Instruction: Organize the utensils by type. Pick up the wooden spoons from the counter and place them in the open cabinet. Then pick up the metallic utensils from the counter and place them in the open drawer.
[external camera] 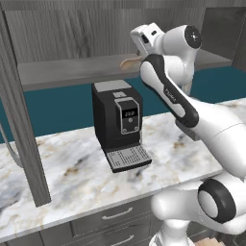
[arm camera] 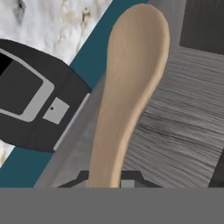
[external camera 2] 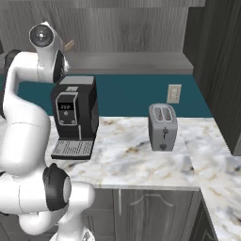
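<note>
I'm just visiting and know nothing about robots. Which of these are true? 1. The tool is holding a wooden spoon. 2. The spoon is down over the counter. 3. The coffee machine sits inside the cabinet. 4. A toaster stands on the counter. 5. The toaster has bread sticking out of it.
1. True: the tool is shut on the wooden spoon.
2. False: the spoon is up over the cabinet shelf.
3. False: the coffee machine stands on the counter, below the shelf.
4. True: the toaster stands on the counter, right of the coffee machine.
5. False: its slots look empty.
</note>
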